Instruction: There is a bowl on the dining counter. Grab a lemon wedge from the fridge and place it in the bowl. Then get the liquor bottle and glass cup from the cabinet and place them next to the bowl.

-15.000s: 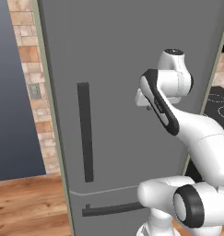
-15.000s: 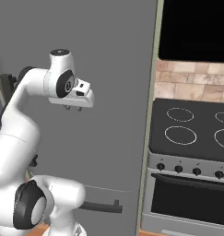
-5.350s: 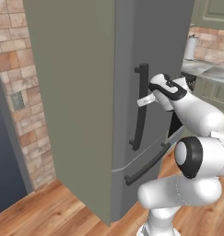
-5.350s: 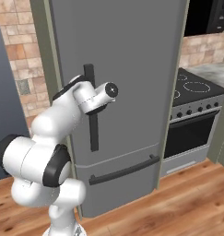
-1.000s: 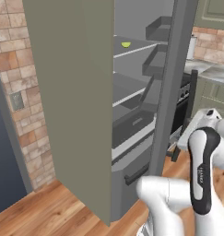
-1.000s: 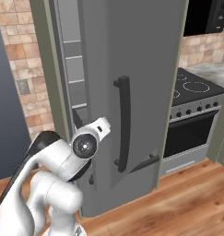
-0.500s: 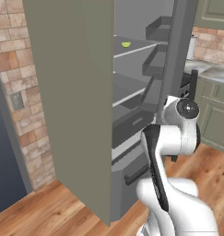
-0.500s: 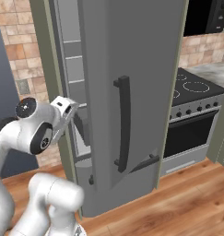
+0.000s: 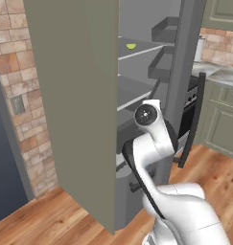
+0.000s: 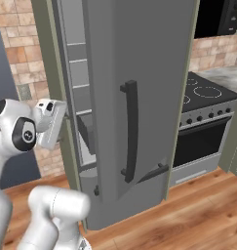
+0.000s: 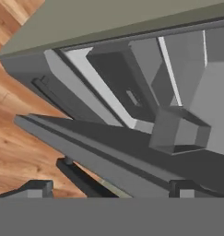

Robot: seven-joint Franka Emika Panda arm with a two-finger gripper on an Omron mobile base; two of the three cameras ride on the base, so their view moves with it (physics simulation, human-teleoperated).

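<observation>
Since a second ago our arm has swung left before the open fridge (image 9: 151,72), jaws spread wide and empty, while the lemon wedge (image 9: 131,46) sits on its upper-centre shelf; everything else remains undone.

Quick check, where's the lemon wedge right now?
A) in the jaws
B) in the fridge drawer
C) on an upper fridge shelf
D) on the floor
C: the lemon wedge lies on an upper shelf inside the open fridge, well above the arm.
</observation>
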